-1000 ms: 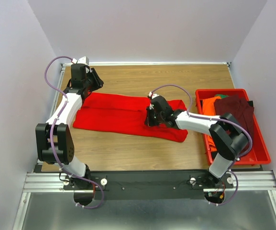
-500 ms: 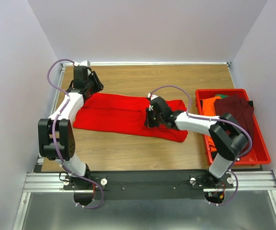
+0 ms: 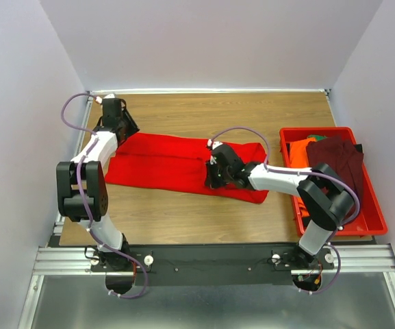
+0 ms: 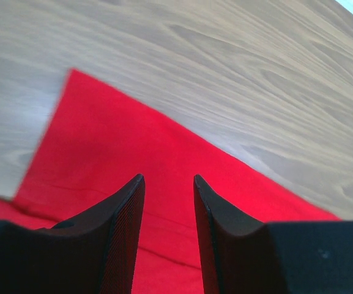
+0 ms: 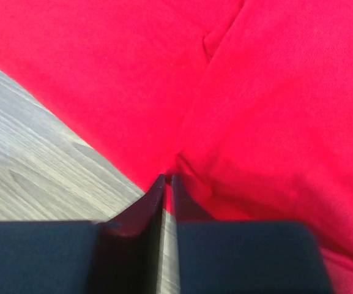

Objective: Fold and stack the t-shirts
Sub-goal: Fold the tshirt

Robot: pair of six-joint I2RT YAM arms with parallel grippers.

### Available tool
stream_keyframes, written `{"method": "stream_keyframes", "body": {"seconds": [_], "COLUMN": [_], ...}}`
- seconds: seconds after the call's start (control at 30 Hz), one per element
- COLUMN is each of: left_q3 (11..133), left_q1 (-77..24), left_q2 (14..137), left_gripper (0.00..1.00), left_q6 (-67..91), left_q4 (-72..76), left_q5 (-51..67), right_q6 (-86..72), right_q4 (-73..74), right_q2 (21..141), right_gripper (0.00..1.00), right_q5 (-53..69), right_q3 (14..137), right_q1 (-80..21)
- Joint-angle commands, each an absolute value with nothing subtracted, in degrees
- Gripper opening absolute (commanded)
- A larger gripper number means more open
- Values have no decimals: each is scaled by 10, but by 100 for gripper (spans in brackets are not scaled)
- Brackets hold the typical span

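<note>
- left gripper (image 4: pixel 169 179): fingers apart, red t-shirt (image 4: pixel 139 147) just beneath its tips
- right gripper (image 5: pixel 167 177): pinched together on that shirt's edge, wooden table (image 5: pixel 35 147) to its left

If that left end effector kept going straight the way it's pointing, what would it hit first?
Most likely the bright red cloth t-shirt, near its corner: the open left end effector points down at it. The wooden table lies just beyond, and depth is unclear.

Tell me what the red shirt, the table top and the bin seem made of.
Red shirt: soft matte cloth; it creases and folds. Table top: wood or wood-look laminate, grain lines showing. Bin: likely rigid plastic, slightly glossy, with a straight moulded rim.
</note>
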State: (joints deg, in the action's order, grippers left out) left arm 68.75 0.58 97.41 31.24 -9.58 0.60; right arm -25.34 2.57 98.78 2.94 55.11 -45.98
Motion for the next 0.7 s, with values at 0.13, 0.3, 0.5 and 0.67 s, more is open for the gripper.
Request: {"method": "stream_keyframes", "body": {"seconds": [0.13, 0.3, 0.5, 0.67], "left_q3": [728, 742, 758, 781], "left_q1": [47, 46, 46, 45], "left_q2": [1039, 1063, 1099, 1121], "left_gripper": [42, 36, 32, 30], "left_q6": [351, 346, 348, 344], "left_q4": [-133, -138, -151, -152], "left_q5": [-76, -89, -120, -123], "right_q6": [-263, -284, -289, -303], "right_q4": [22, 47, 58, 59], "right_q2": [935, 894, 882, 889], "right_gripper": [47, 59, 59, 59], "right_q5": [-23, -119, -134, -137], "right_q3": [543, 553, 553, 536], "right_q1": [-465, -461, -450, -435]}}
